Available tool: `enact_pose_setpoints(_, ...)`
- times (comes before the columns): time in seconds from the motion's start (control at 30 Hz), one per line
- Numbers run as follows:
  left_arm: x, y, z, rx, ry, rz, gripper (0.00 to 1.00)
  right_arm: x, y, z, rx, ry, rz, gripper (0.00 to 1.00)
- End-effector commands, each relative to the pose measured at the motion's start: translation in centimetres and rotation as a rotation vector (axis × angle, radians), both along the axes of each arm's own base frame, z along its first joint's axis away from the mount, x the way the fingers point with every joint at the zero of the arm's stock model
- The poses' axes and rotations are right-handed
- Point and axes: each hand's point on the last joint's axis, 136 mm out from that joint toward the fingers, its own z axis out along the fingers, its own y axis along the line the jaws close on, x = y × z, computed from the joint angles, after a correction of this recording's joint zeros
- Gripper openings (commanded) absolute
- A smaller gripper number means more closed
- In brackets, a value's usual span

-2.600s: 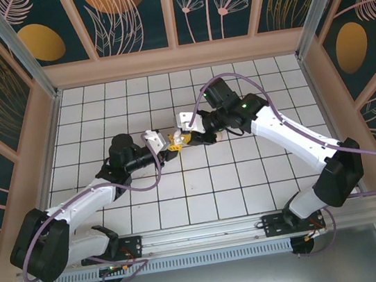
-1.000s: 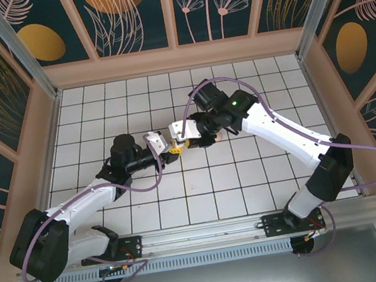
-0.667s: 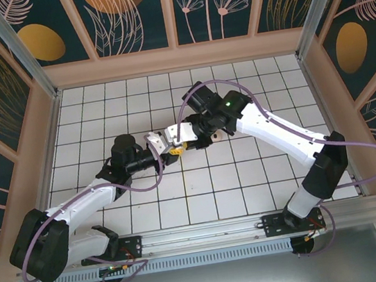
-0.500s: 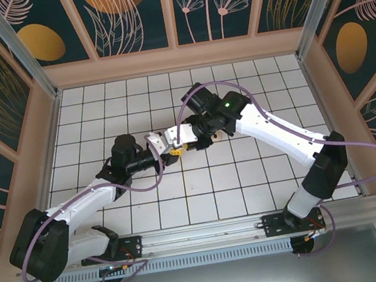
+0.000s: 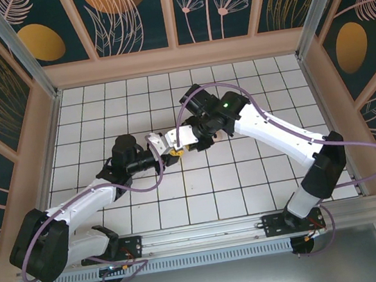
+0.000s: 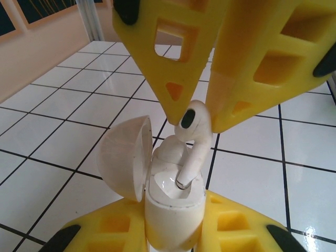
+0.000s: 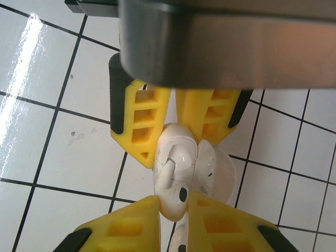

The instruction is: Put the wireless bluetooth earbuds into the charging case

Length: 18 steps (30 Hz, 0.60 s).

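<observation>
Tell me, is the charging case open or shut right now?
Open. The charging case has its lid swung aside, and an earbud stem dips into it.

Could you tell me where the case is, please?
Left wrist view, bottom centre: the left gripper grips the open case, under the earbud the right gripper holds.

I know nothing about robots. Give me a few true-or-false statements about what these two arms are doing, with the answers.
1. The case has its lid open. True.
2. The case lies loose, with nothing holding it. False: the left end effector is clamped on it.
3. The right end effector pinches an earbud. True.
4. That earbud is fully seated in the case. False: only the end of its stem reaches the opening; its head is above.
</observation>
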Motion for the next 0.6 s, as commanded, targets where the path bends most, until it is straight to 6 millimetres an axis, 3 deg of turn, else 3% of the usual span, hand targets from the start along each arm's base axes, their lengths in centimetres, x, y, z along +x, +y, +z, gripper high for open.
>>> enact_pose_setpoints(0.0,0.0,-0.8,3.9,-0.072,-0.125,-0.042,0.19,-0.7,-0.3,-1.4,-0.085,0.017,0.034,0.17)
enact_pose_setpoints(0.57,-0.5,-1.0,4.7,-0.119,-0.125,-0.061,0.2,-0.8,0.8,-1.4,-0.065,-0.008,0.07,0.19)
